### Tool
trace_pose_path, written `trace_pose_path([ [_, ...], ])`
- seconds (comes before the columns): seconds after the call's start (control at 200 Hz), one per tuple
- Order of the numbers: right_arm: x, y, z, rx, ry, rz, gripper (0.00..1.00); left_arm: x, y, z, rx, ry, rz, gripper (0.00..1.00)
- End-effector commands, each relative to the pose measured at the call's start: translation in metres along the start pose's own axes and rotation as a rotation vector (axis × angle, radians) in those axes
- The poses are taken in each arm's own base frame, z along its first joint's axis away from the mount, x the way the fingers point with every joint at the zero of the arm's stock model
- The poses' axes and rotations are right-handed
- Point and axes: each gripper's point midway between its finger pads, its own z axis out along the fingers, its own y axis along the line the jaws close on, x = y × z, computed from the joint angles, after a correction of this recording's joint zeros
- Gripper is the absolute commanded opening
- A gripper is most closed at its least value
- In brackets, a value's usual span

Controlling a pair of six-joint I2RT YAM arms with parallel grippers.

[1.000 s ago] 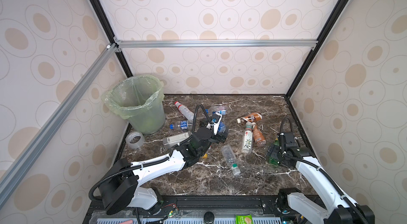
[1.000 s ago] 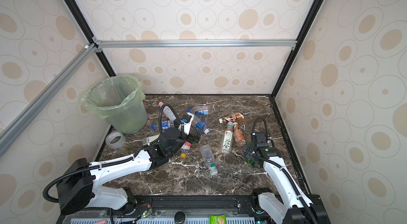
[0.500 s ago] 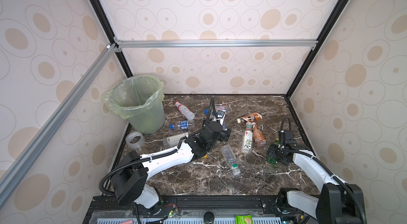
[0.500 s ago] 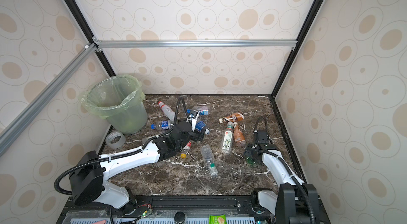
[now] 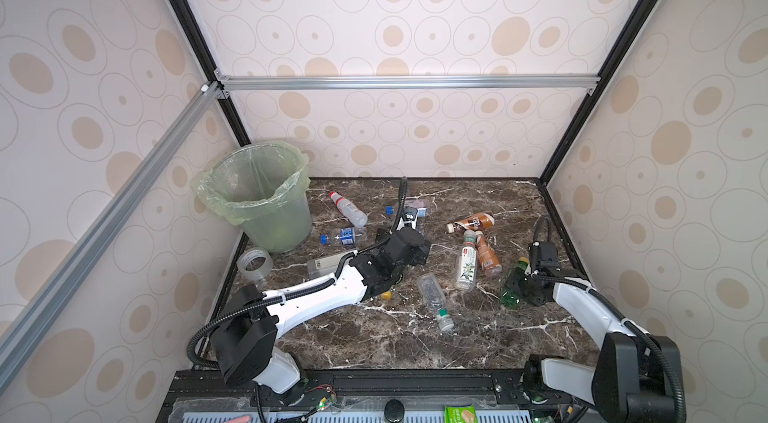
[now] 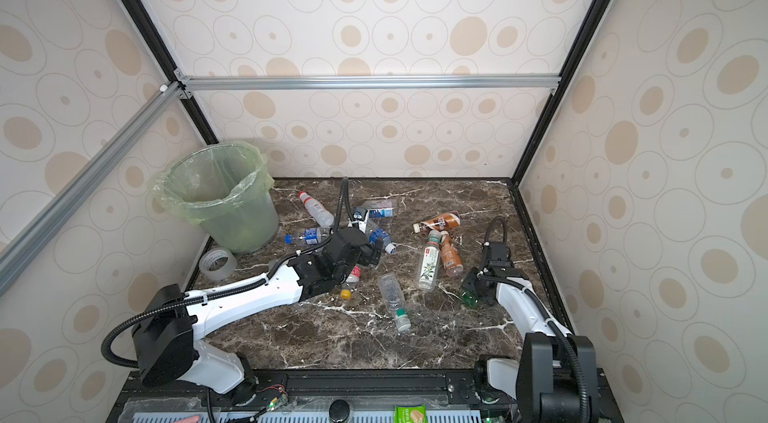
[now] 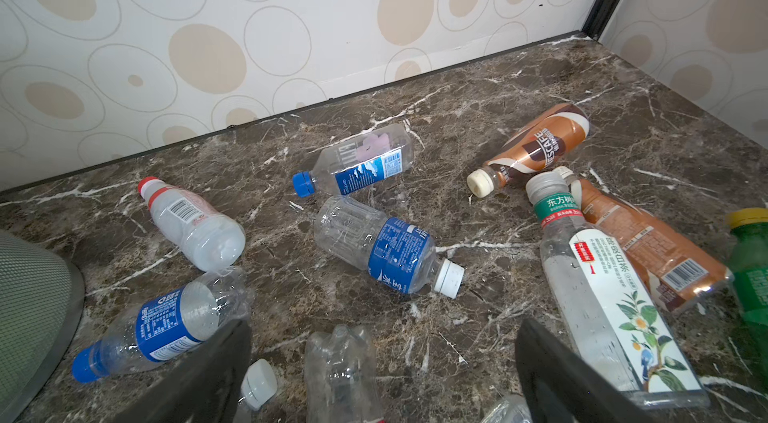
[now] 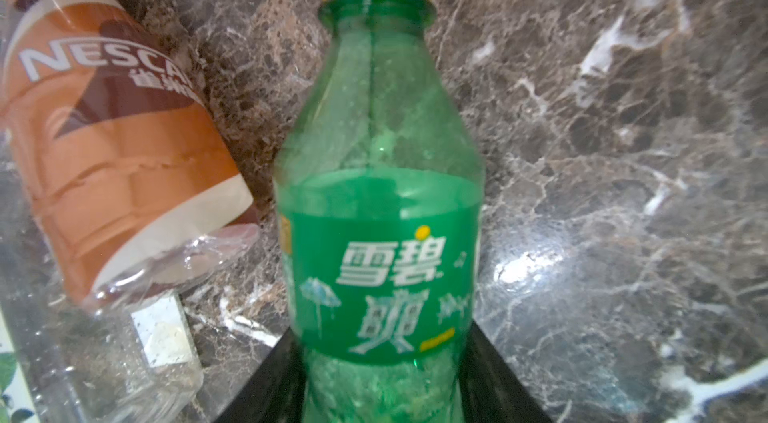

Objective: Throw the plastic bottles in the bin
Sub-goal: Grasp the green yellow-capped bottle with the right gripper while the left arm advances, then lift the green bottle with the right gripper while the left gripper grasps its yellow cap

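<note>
The bin, lined with a pale green bag, stands at the back left. Several plastic bottles lie on the marble floor, among them a blue-labelled one, a red-capped white one and a brown coffee one. My left gripper is open high over the middle, with a crushed clear bottle lying below its fingers, untouched. At the right, my right gripper is shut on a green bottle with a yellow cap, fingers pressed on both sides of its lower body.
A clear tape roll lies in front of the bin by the left wall. A tea bottle and a brown bottle lie just left of the green one. A green-capped clear bottle lies centre front. Walls close three sides.
My right gripper has closed from open onto the green bottle. My left arm has reached farther back and right over the middle bottles, still open.
</note>
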Motion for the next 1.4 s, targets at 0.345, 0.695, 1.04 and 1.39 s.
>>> trace_pose_path([
  [0.345, -0.043, 0.042, -0.101, -0.168, -0.18, -0.093, 0.35, -0.067, -0.039, -0.025, 0.205, -0.003, -0.014, 0.99],
  [0.695, -0.067, 0.167, -0.186, -0.398, -0.393, -0.404, 0.36, -0.155, -0.029, -0.035, 0.37, -0.021, -0.189, 0.99],
  [1.04, -0.009, 0.295, -0.223, -0.592, -0.485, -0.76, 0.36, -0.167, 0.0, -0.041, 0.532, -0.023, -0.389, 0.99],
  [1.39, 0.019, 0.331, -0.224, -0.707, -0.44, -0.777, 0.36, -0.157, 0.03, -0.037, 0.622, -0.044, -0.568, 0.93],
])
